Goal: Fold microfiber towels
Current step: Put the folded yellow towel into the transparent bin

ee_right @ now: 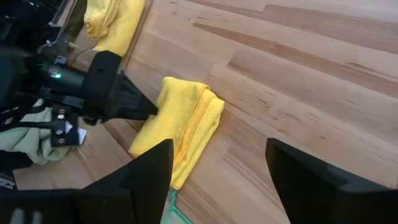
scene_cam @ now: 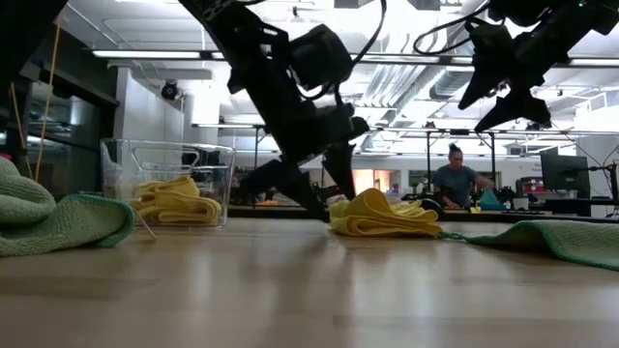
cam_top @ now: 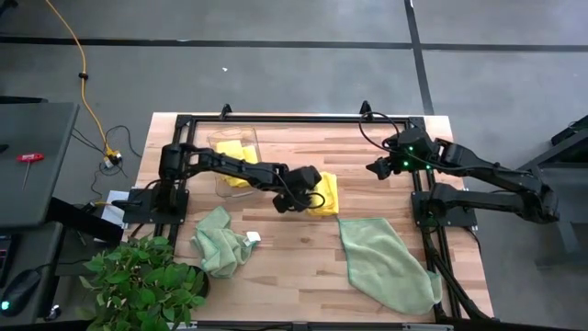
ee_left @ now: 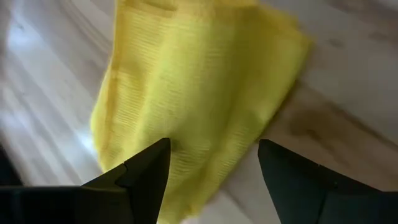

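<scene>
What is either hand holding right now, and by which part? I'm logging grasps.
Nothing is held. The left hand is open over the folded yellow towel on the table; the right hand is open, raised clear.

One camera looks straight down; one sits level at the pale wooden plank table (cam_top: 294, 267). Both wrist cameras look down closely, sharing the folded bright yellow microfiber towel (ee_right: 183, 134).

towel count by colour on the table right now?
Yellow towels: at least 3, a folded yellow towel on the bare wood under the open left gripper and yellow cloth in the clear bin; exactly how many pieces in the bin, cannot tell.
Green towels: 2, crumpled and spread flat.
Total: at least 5
</scene>
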Available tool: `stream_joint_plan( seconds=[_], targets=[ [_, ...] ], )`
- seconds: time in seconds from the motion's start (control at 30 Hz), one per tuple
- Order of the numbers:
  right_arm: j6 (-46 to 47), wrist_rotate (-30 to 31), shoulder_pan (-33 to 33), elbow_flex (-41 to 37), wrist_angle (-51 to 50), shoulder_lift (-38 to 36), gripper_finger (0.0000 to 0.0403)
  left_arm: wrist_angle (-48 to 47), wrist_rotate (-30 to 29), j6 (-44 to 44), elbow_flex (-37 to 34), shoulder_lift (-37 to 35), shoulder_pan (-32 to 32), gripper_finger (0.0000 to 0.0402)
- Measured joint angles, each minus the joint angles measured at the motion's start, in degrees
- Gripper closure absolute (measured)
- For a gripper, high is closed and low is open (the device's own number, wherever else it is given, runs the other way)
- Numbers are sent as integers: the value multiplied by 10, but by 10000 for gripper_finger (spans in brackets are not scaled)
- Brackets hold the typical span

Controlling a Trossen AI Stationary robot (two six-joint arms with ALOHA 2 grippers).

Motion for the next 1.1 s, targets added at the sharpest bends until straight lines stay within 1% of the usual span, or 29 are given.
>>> stream_joint_plan(
  seconds=[0.07, 0.13, 0.27, 0.37, 0.53, 0.6, 0.67, 0.77, 0.83, 0.87, 0.9, 1.03, 1.1],
  targets=[
    [1, 0, 0, 0, 0, 0, 155, 2, 0, 16, -1, 3, 5, 167],
    [0, 0, 0, 0, 0, 0, 155, 26, 2, 31, 1, 13, 7, 167],
    [-1, 0, 0, 0, 0, 3, 155, 23, 4, 52, 2, 27, 10, 167],
    [-1, 1, 0, 0, 1, 7, 155, 25, 0, 55, 2, 36, 9, 167],
    [-1, 1, 0, 0, 0, 8, 155, 44, 18, 51, 2, 38, 10, 174],
    [-1, 1, 0, 0, 1, 8, 155, 52, 18, 48, 1, 39, 9, 193],
    [-1, 1, 0, 0, 1, 8, 155, 57, 23, 37, 1, 40, 9, 226],
    [-1, 1, 0, 0, 1, 8, 155, 59, 30, 8, 0, 41, 6, 298],
    [-1, 1, 0, 0, 1, 8, 155, 68, 19, -25, 0, 44, 1, 358],
    [-2, 2, 0, 0, 1, 8, 155, 65, 12, -44, 4, 45, -2, 378],
    [-4, 3, 0, 0, 1, 8, 155, 57, 10, -68, 13, 46, -3, 388],
    [-6, 9, 0, 0, 1, 8, 155, 6, 9, -159, 64, 37, -4, 389],
    [-8, 11, 0, 0, 1, 8, 155, -21, 23, -193, 90, 23, 5, 396]
  ],
)
